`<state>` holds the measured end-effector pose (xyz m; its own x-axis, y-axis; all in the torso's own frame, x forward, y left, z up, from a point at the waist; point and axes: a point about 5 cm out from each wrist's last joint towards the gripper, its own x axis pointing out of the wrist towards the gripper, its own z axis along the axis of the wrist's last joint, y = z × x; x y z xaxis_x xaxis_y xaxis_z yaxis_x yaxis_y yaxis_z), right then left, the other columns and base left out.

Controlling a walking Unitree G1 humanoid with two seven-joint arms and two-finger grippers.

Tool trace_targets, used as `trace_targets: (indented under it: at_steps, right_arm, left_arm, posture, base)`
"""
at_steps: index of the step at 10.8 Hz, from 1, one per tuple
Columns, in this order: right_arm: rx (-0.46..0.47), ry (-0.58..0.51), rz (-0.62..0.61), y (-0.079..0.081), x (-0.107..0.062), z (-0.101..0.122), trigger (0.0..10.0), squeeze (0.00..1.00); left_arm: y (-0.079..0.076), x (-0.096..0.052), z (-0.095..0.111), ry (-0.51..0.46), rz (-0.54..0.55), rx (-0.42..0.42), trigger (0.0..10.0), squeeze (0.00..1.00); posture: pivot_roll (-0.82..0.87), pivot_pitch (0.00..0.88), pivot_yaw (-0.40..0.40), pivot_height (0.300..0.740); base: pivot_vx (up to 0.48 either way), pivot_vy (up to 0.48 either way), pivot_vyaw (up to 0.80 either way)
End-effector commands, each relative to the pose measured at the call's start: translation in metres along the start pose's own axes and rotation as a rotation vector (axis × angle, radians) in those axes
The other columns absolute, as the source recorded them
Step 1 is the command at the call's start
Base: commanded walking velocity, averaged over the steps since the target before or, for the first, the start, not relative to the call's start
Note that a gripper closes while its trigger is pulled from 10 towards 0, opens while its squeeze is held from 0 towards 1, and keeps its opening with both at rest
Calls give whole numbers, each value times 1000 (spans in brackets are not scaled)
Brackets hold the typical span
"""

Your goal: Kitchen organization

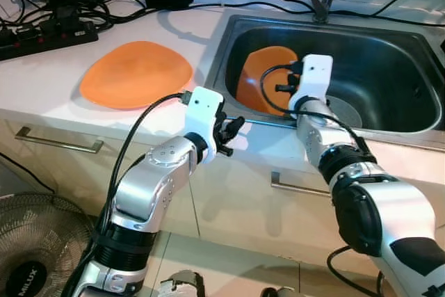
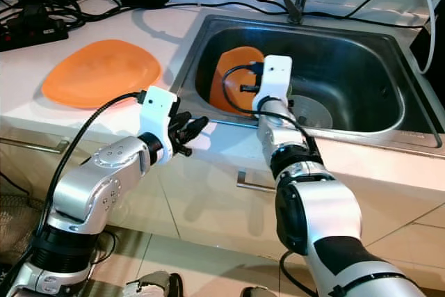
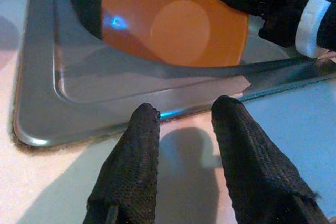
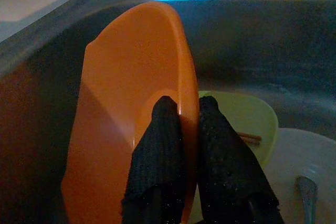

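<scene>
right wrist view: smooth orange plate

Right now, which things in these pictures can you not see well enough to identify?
- Sink floor, eye views: right arm covers dishes beside the orange plate.
- Utensil, right wrist view: cut off by the edge, dim.
- Yellow-green dish: half hidden behind the right gripper.
- Fan: cropped.
</scene>
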<state>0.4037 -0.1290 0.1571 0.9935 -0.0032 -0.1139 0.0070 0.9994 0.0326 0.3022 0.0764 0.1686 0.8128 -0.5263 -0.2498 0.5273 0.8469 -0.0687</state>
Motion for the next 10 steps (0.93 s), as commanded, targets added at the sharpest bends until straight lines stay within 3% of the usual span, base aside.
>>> trace_targets:
  at_steps: [1,5,6,7,8,9,10]
  right_arm:
    - [-30,-10,21,2,0,1,10000,0]
    - [-43,18,46,5,-1,-6,10000,0]
    - [-46,18,51,5,-2,-6,10000,522]
    - [-48,18,53,5,-2,-6,10000,914]
    - [-50,18,54,5,-2,-6,10000,875]
    - [-55,18,55,6,-2,-7,10000,0]
    - [-54,17,55,6,-2,-7,10000,0]
  left_arm:
    - [-4,-1,0,4,-16,10,10000,0]
    - [-6,-1,-1,5,-23,7,10000,0]
    - [-6,0,-1,5,-24,6,10000,0]
    - [-6,0,-1,4,-26,6,10000,0]
    - [-6,0,-1,5,-24,5,10000,0]
    - [-6,0,-1,4,-23,5,10000,0]
    - [-6,0,-1,4,-23,4,10000,0]
  posture:
    - [178,75,32,740]
    - [179,76,31,740]
    - [179,76,29,740]
    - [179,76,29,740]
    - [180,77,29,740]
    - [180,77,29,740]
    - [177,77,29,740]
  base:
    - [0,0,0]
    - [0,0,0]
    - [0,0,0]
    - [0,0,0]
    - [0,0,0]
    - [0,0,0]
    - [0,0,0]
